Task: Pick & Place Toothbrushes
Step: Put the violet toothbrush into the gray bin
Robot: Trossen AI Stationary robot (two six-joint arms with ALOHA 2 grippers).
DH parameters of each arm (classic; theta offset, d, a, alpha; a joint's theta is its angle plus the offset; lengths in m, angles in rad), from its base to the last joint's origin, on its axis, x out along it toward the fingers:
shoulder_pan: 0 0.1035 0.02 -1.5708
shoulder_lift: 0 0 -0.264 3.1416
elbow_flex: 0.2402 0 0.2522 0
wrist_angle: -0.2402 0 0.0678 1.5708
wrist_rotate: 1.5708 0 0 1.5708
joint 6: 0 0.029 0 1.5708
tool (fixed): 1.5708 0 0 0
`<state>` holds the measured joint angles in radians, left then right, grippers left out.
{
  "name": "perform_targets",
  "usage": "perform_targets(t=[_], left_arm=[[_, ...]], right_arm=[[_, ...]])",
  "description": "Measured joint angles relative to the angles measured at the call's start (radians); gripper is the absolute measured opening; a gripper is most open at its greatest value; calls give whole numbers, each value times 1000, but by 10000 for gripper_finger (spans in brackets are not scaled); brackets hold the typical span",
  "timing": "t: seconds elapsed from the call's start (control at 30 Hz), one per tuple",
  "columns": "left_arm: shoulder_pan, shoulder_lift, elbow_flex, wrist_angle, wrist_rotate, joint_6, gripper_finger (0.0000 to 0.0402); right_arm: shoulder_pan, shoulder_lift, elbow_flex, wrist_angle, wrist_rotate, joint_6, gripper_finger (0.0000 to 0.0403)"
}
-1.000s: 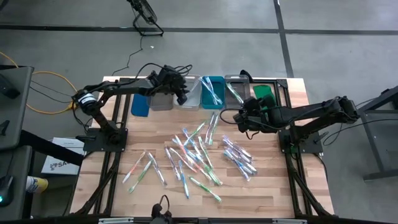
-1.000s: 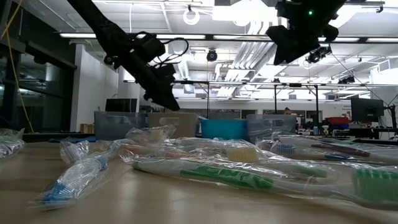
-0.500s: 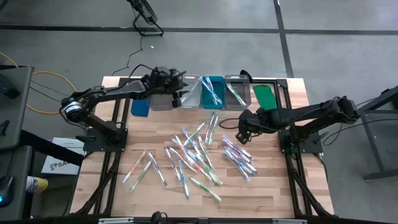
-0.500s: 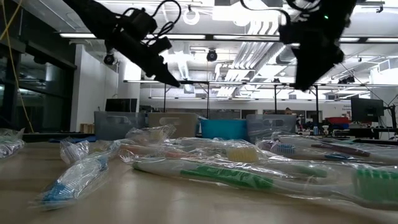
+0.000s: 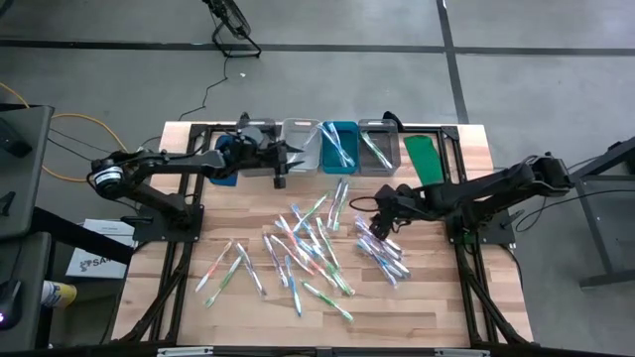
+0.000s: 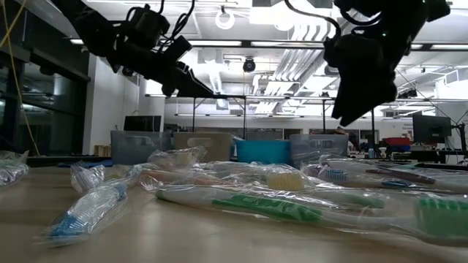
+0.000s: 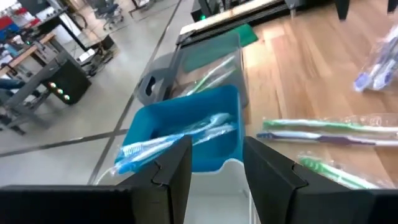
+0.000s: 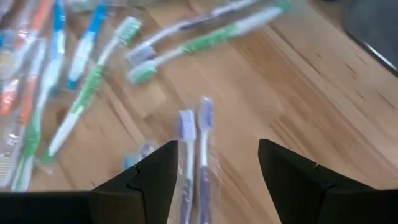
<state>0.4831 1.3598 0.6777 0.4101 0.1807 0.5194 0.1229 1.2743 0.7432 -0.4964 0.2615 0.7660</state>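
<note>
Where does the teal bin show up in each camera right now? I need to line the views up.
High view: teal bin in the bin row along the table's far edge, centre.
Low view: teal bin at mid-frame, behind the wrapped toothbrushes.
Left wrist view: teal bin just beyond the open left gripper, brushes inside.
Right wrist view: not in it.
Shared landmark: the clear bin next to it.
</note>
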Motion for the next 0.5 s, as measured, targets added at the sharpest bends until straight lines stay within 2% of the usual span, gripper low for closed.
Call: perform_targets(t=[0.2,0.37,0.5], left_arm=[[0,0,-2,-1,43,9,138],[0,0,-2,-3,45,26,138],[0,0,-2,-20,45,34,138]], right_arm=[[2,83,-30,96,9,-71,215],[2,200,-43,182,9,-158,215],[2,265,-43,233,32,-168,215]])
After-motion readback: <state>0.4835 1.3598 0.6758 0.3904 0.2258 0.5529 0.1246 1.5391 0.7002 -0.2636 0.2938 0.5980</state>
